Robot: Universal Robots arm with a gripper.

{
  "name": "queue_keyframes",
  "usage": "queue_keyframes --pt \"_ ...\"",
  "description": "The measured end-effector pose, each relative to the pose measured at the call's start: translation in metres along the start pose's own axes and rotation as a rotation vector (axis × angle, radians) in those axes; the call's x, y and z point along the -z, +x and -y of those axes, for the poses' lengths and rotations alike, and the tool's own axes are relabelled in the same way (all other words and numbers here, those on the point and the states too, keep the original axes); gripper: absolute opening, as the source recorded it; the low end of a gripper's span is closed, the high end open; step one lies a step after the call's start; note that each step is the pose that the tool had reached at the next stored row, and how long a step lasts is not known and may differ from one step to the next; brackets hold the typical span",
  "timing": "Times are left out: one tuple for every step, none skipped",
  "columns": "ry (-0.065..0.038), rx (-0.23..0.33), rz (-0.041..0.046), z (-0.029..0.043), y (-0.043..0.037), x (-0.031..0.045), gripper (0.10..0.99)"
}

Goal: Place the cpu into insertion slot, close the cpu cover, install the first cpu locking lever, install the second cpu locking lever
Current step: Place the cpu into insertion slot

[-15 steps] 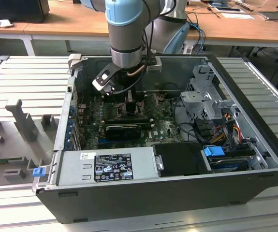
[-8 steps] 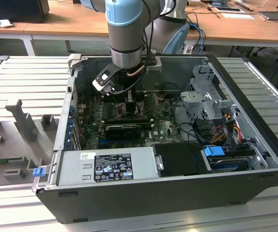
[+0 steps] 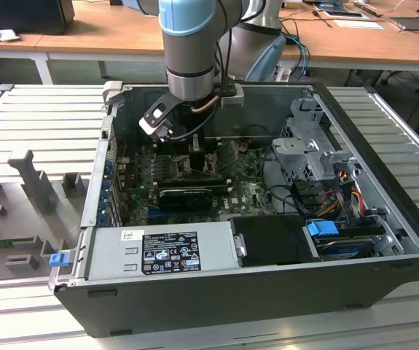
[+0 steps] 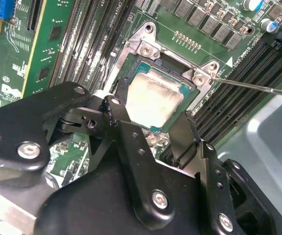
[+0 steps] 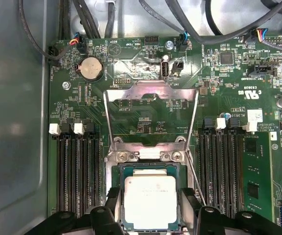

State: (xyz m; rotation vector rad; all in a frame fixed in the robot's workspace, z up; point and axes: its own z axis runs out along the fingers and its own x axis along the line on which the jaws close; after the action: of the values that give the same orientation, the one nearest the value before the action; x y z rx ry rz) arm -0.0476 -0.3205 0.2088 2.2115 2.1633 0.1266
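Note:
The cpu (image 5: 150,200) (image 4: 155,100), a pale silvery square, lies flat in the black-framed insertion slot (image 5: 150,167) (image 4: 166,66) on the green board. My gripper (image 5: 150,215) (image 4: 150,116) hangs low over it inside the computer case (image 3: 198,157). It looks open: one black finger (image 5: 114,203) (image 4: 117,105) stands on each side of the chip, with a thin gap to its edges. The cpu cover (image 5: 150,92), a silvery frame with a window, is swung back off the slot. A thin wire locking lever (image 4: 251,84) (image 5: 193,172) stands out beside the slot, unlatched.
Memory slots (image 5: 79,171) (image 5: 224,166) flank the socket, and a coin battery (image 5: 90,67) and cables lie beyond the cover. The open case holds a power supply (image 3: 165,251), a black finned card (image 3: 187,195) and a drive cage (image 3: 315,146). Grey fixtures (image 3: 27,189) sit on the exterior view's left.

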Motion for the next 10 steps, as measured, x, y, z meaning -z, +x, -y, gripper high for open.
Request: queue_keyframes --pt "0.0 0.0 0.0 -0.0002 0.0001 0.0027 0.6" --pt "0.0 0.0 0.0003 -0.0004 0.0001 0.0048 0.588" --pt "0.0 0.0 0.0004 -0.0006 0.0002 0.0061 0.396" --pt "0.0 0.0 0.0004 -0.0006 0.0002 0.007 0.337" --pt "0.0 0.0 0.0004 -0.0007 0.0002 0.0074 0.337" --pt "0.0 0.0 0.0002 -0.0007 0.0002 0.0078 0.337" --pt "0.0 0.0 0.0 -0.0008 0.0003 0.0079 0.278" --pt "0.0 0.0 0.0003 -0.0008 0.0002 0.0083 0.157" --pt "0.0 0.0 0.0004 -0.0008 0.0002 0.0087 0.106" --pt "0.0 0.0 0.0005 -0.0008 0.0002 0.0096 0.106"
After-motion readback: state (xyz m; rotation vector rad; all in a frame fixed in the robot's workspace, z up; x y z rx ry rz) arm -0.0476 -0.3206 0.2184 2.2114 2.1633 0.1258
